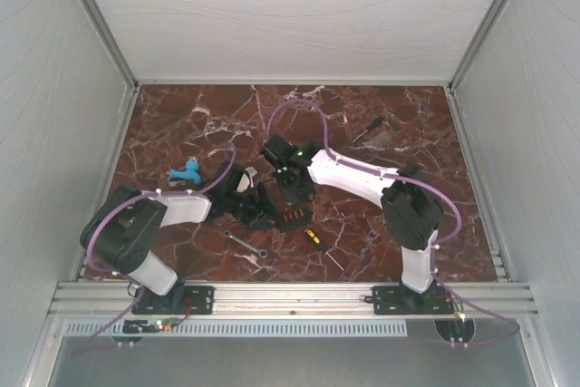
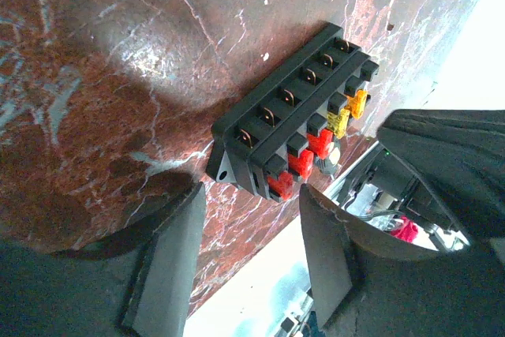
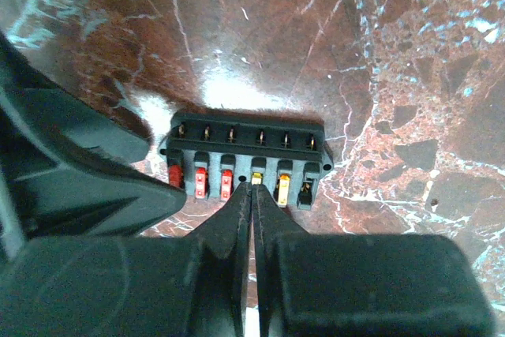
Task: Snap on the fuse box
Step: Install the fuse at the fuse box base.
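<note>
Black plastic fuse box [image 3: 245,147], uncovered, flat on marble surface [image 3: 394,76] between both arms; right claw [image 3: 252,195] pinched shut, apparently empty, tips at yellow fuse [image 3: 258,176]; left claw [image 2: 252,199] half open, empty, just beside; advise pressing squarely downward, box braced.

Place: a robot test cell, workshop in kind.
Landmark: red marble table [image 1: 390,124].
Around the table: white panel walls [image 1: 272,6], three sides.
Table's near edge: aluminium rail [image 1: 290,295]; I am bolted there.
On the table: wrench [image 1: 245,244], screwdriver [image 1: 322,246].
</note>
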Controlling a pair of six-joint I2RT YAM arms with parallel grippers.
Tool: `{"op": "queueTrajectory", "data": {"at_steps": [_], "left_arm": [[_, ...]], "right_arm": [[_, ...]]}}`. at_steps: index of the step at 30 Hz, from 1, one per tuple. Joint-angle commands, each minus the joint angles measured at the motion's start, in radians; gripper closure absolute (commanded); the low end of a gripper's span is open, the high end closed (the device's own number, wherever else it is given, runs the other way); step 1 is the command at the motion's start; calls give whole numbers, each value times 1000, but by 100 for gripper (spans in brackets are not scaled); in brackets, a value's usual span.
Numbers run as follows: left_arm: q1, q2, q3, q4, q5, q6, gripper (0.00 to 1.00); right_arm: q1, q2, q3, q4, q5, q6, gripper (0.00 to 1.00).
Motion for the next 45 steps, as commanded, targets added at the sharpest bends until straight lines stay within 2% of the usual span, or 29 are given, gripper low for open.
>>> {"op": "queueTrajectory", "data": {"at_steps": [1, 26, 45], "left_arm": [[-5, -12, 19, -3, 0, 11, 48], [-6, 5, 17, 2, 10, 13, 47], [-6, 21, 9, 17, 14, 12, 48]], "right_arm": [[-2, 41, 25, -80, 27, 29, 100], [-19, 100, -44, -94, 0, 51, 100], [13, 354, -126, -88, -46, 3, 100]]}}
